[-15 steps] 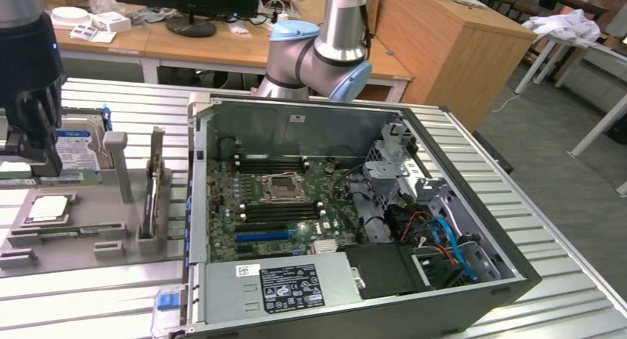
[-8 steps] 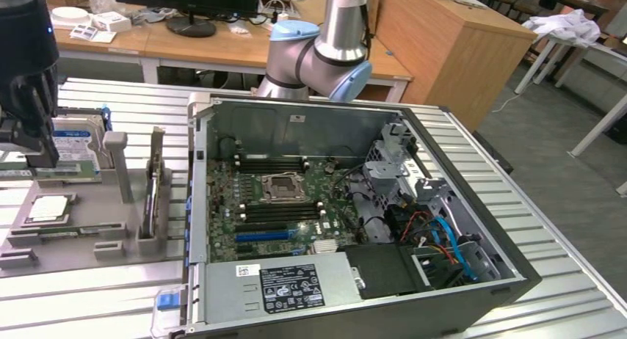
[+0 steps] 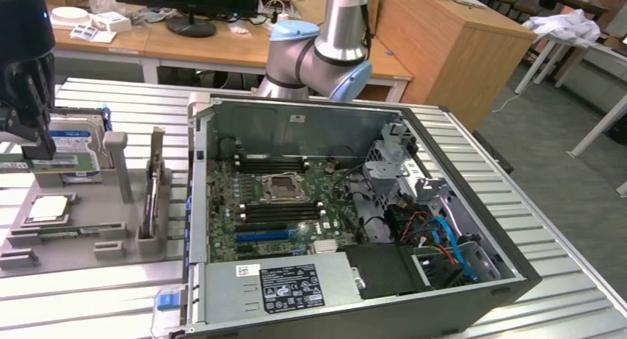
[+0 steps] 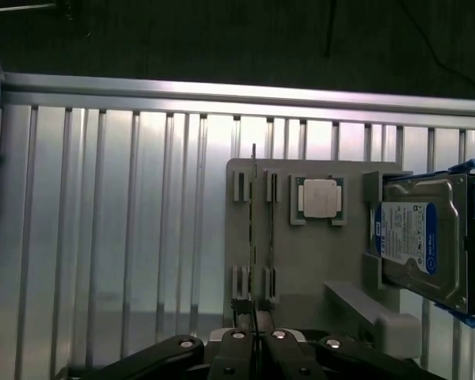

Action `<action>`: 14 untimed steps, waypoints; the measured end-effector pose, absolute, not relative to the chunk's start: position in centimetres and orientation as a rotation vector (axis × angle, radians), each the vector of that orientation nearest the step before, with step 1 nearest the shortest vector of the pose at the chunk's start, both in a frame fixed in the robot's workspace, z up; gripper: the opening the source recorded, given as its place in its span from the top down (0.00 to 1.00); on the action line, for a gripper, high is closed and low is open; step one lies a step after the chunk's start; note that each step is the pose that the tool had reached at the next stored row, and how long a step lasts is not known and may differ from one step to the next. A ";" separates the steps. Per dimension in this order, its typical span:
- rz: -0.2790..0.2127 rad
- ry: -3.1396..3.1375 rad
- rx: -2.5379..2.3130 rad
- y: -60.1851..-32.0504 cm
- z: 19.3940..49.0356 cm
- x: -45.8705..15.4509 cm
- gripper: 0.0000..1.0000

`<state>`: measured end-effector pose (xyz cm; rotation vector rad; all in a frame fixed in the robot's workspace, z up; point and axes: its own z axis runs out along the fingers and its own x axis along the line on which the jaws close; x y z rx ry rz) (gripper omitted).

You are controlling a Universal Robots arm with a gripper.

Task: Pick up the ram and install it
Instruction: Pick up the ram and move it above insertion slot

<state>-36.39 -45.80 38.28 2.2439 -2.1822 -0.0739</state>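
Observation:
My gripper (image 3: 37, 150) hangs at the exterior view's far left, above the grey parts tray (image 3: 108, 207). It is shut on the ram (image 3: 59, 163), a thin green stick held level and lifted a little clear of the tray. In the wrist view the ram (image 4: 253, 222) shows edge-on as a thin line running out from my gripper (image 4: 252, 317), over the tray's slotted holders (image 4: 241, 186). The black memory slots (image 3: 269, 163) on the motherboard lie inside the open computer case (image 3: 460, 170), well to the exterior view's right of the gripper.
On the tray sit a hard drive (image 3: 78, 144) (image 4: 423, 241), a square silver processor (image 3: 49, 207) (image 4: 318, 196) and an upright card (image 3: 155, 185). A second thin stick (image 4: 271, 229) stands in the neighbouring holder. The arm's base (image 3: 319, 56) rises behind the case. The ribbed metal table (image 3: 117, 104) lies underneath.

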 end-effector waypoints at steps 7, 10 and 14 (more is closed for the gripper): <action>-0.074 -2.182 2.244 -45.8 39.3 -36.4 0.89; -0.074 -2.182 2.244 -45.8 39.8 -36.4 0.89; -0.074 -2.182 2.244 -45.8 40.2 -36.4 0.89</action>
